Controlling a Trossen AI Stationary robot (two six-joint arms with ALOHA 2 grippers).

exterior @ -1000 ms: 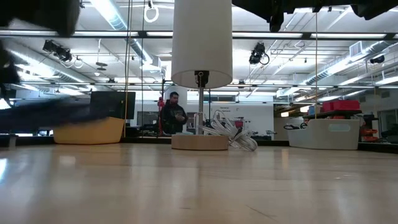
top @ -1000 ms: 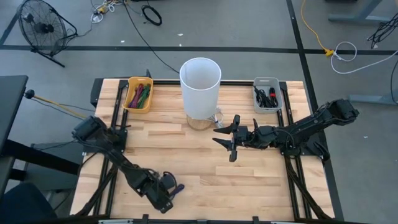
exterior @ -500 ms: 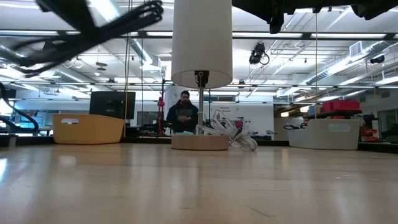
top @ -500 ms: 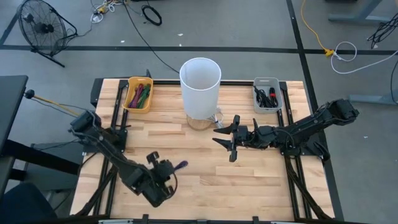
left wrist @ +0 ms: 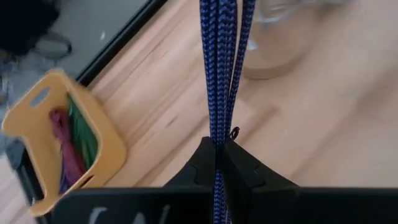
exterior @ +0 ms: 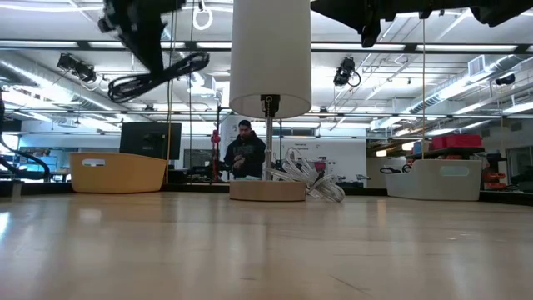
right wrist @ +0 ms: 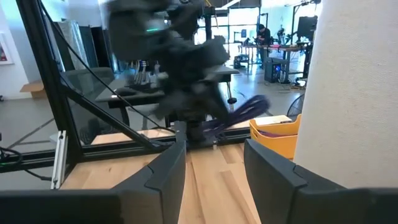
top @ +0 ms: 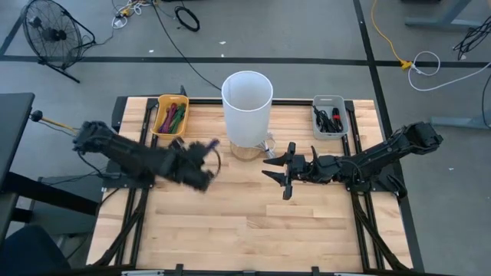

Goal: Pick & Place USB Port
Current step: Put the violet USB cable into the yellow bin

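since the earlier frames the left arm has swung from the lower left of the high view up to the left of centre, carrying a blue braided cable (left wrist: 222, 74) with it. the left gripper (top: 201, 165) now sits over the worktop (top: 253, 222), just left of the tall white cylinder (top: 247, 107) and below and to the right of the yellow bin (top: 170, 117). in the left wrist view its fingers (left wrist: 239, 167) are closed on the cable, which runs as a doubled strand straight out ahead of them, long axis in line with the fingers. the yellow bin holds red and green cables and lies off to one side of the cable's line, not under it. in the low view the cable hangs in a loop at the upper left of the frame, well above the worktop.

the right gripper (top: 285, 175) waits right of centre in the high view, fingers spread open and empty, near the base of the cylinder. a grey bin (top: 331, 116) of dark cables stands at the upper right of the worktop.

judging by position, the left arm is the nearer one to the yellow bin, so any drop there means moving up and to the left in the high view. a person (exterior: 245, 150) stands far behind the worktop.
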